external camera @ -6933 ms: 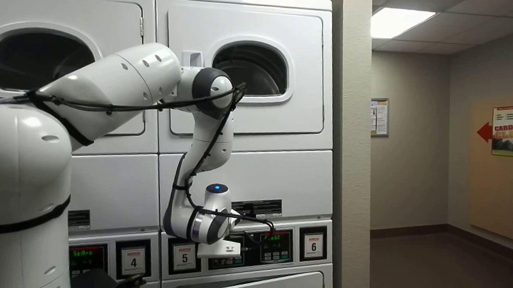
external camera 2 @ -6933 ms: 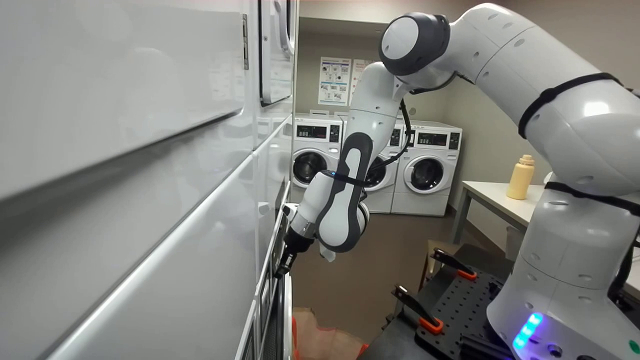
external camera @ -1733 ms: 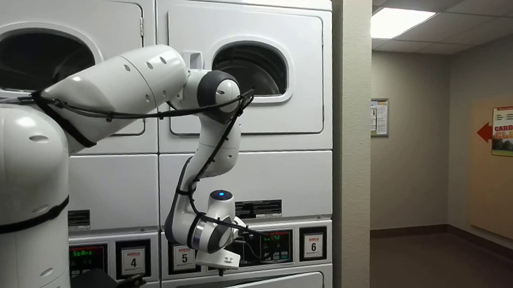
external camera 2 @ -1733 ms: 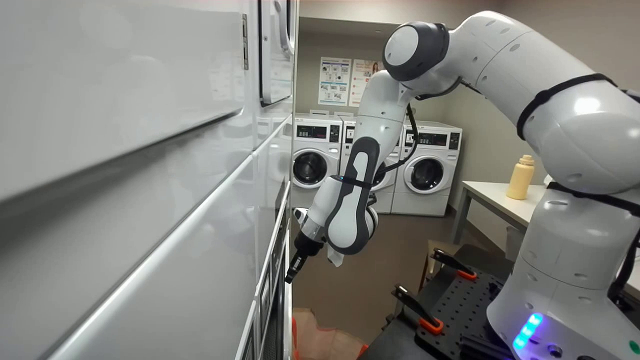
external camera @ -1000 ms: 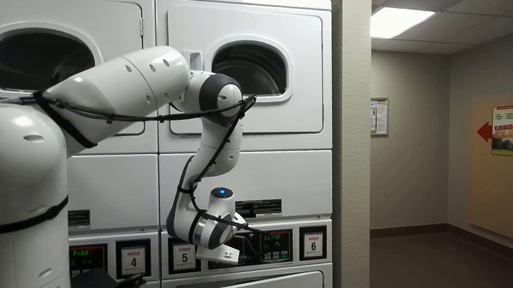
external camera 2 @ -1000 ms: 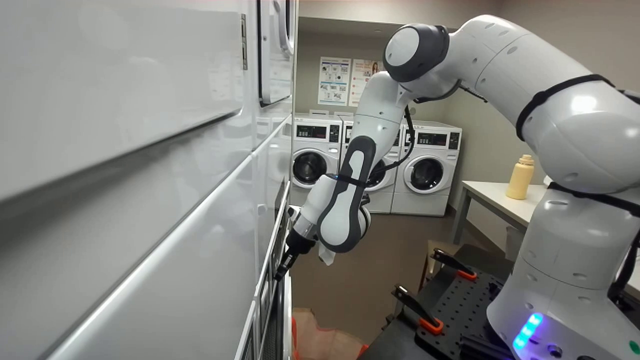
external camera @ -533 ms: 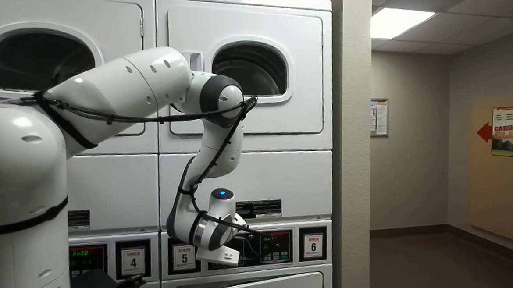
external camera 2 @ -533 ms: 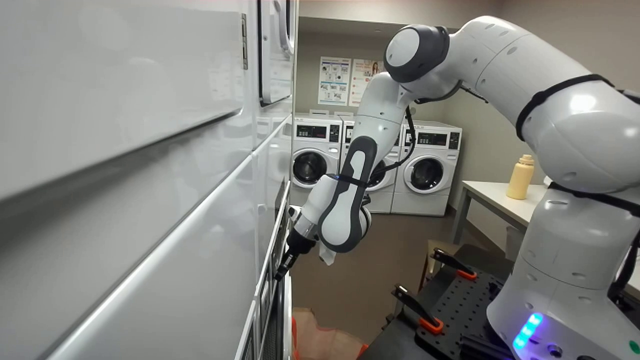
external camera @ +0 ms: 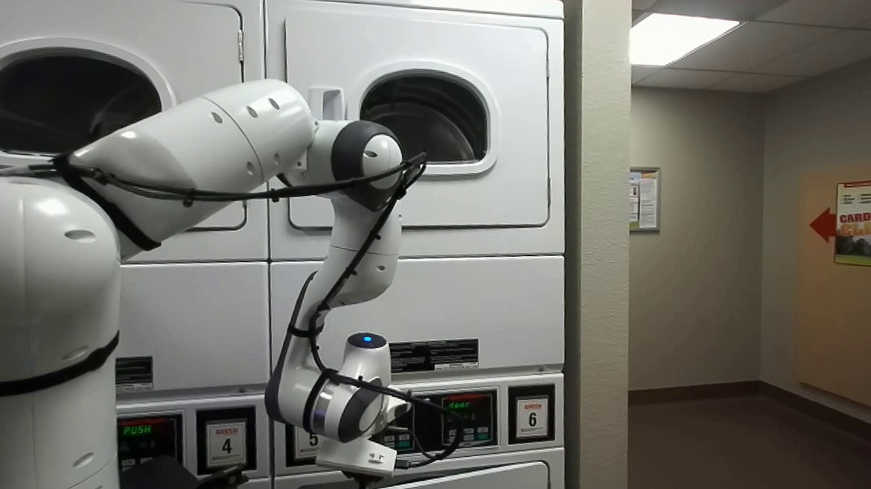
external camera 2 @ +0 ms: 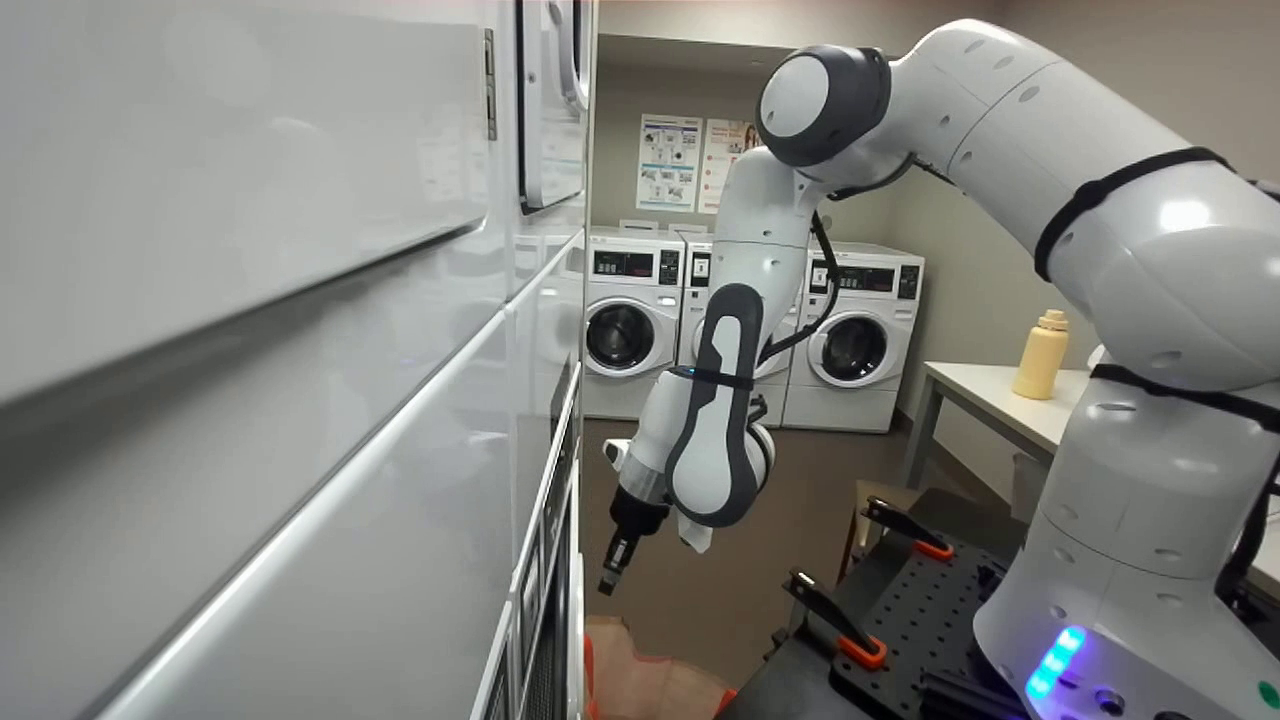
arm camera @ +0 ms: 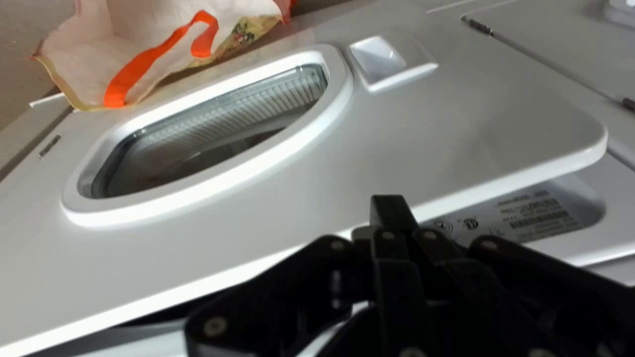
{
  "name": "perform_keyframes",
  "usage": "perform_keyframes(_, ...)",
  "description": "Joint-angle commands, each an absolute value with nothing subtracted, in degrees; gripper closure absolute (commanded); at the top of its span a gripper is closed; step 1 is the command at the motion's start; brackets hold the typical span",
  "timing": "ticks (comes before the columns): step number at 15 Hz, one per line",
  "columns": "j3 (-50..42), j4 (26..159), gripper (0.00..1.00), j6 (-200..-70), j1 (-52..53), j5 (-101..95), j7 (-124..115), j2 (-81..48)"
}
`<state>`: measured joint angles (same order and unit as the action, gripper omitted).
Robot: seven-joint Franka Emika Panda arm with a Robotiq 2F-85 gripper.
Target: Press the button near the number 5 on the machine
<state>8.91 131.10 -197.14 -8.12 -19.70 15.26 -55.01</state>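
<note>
The tall white stacked laundry machine is shown in both exterior views, and the arm is stretched out in front of it. The number 5 tag is partly blocked by the wrist end of that arm, and the little buttons right beside it are half hidden too, so they can't really be told apart. The number 6 tag is shown in full, and something like "door" is spelled in green on the display next to it. The pincer is pressed together, and in an exterior view it's held tilted downward, tips kept apart from the machine's front. In the wrist view those tips are seen against the edge of the lower door, which is swung partly open. A bag with an orange handle is parked near that door. Elsewhere, a yellow bottle is set on a white desk.
</note>
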Motion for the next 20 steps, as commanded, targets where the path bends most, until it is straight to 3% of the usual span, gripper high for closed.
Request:
perform_keyframes(1,4.53,140.82,1.00,-191.76,-3.42,-17.18,13.62,-44.92)
perform_keyframes(9,7.39,148.07,1.00,-165.23,-6.58,-17.08,18.15,-25.42)
perform_keyframes(14,10.53,145.74,1.00,-150.37,-8.08,-10.13,25.20,-14.74)
perform_keyframes(20,7.76,141.24,1.00,-139.10,-4.76,-5.73,28.77,-7.81)
